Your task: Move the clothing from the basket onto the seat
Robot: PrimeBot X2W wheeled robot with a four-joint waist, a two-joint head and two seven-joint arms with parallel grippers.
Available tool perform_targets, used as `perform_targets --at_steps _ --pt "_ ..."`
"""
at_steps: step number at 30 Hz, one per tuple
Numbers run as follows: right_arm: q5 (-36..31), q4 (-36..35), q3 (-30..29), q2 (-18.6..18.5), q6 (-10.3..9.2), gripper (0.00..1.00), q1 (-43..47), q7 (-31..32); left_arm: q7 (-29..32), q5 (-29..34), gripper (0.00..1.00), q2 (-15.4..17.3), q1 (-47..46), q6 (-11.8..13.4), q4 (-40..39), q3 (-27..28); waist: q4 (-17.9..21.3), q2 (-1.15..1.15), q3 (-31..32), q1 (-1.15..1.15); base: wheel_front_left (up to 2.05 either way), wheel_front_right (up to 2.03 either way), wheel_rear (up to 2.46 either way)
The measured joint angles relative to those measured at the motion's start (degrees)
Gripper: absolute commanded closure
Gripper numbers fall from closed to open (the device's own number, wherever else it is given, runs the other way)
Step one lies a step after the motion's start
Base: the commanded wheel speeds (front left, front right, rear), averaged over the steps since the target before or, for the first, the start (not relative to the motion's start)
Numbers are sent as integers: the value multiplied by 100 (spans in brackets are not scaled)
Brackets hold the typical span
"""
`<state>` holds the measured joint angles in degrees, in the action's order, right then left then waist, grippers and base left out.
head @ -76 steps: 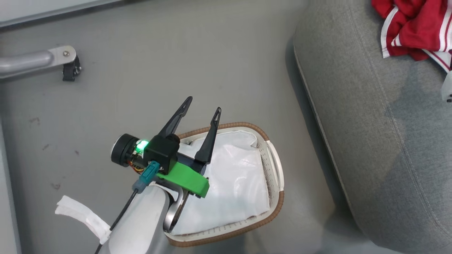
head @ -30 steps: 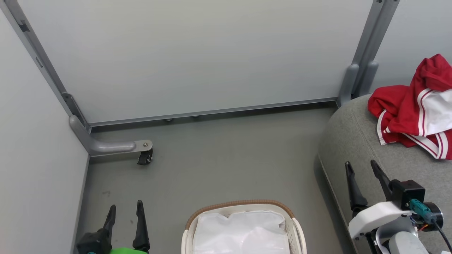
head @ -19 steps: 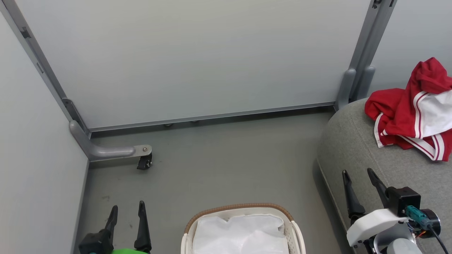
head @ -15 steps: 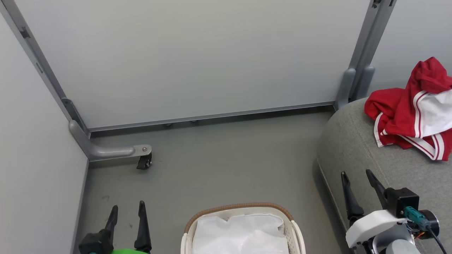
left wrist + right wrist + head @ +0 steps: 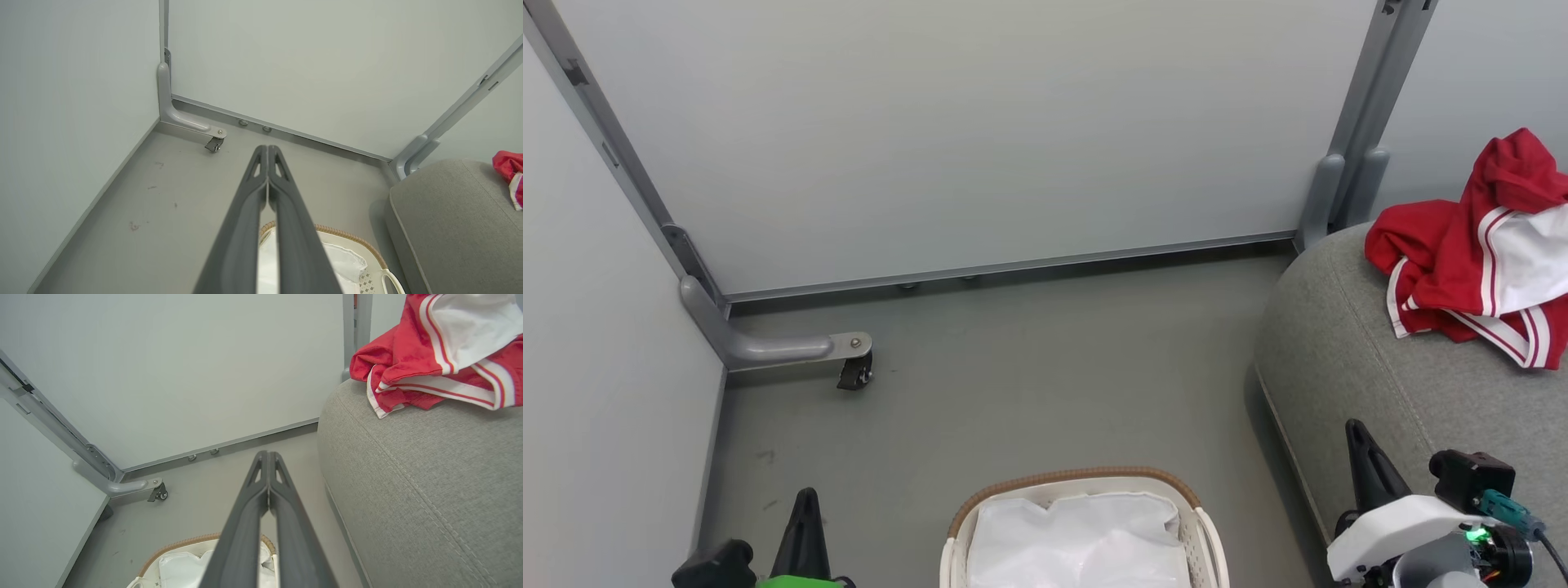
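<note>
The red-and-white clothing (image 5: 1445,245) is seen bunched on the grey seat (image 5: 1339,367), the basket (image 5: 1078,476) is lined with just a white liner (image 5: 1078,539), and the left hand (image 5: 267,148) and right hand (image 5: 268,454) are pinched fully closed, nothing held.

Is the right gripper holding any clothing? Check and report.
No: the right gripper is shut on nothing, while the clothing lies on the seat.
</note>
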<state>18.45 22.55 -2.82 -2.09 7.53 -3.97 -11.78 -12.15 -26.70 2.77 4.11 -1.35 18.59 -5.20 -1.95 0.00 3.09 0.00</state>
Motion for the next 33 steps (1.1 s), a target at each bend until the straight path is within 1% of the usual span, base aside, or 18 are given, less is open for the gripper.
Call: perform_targets --at_steps 13,33 --pt "1404 -183 -36 -7 -1 100 -2 324 352 -1258 100 -1 -136 -119 -94 214 24 0 -40 0 0 0 0" --pt "3038 -369 -127 -19 -1 100 -27 739 760 -2709 100 -2 -370 -238 -183 491 57 0 -96 0 0 0 0"
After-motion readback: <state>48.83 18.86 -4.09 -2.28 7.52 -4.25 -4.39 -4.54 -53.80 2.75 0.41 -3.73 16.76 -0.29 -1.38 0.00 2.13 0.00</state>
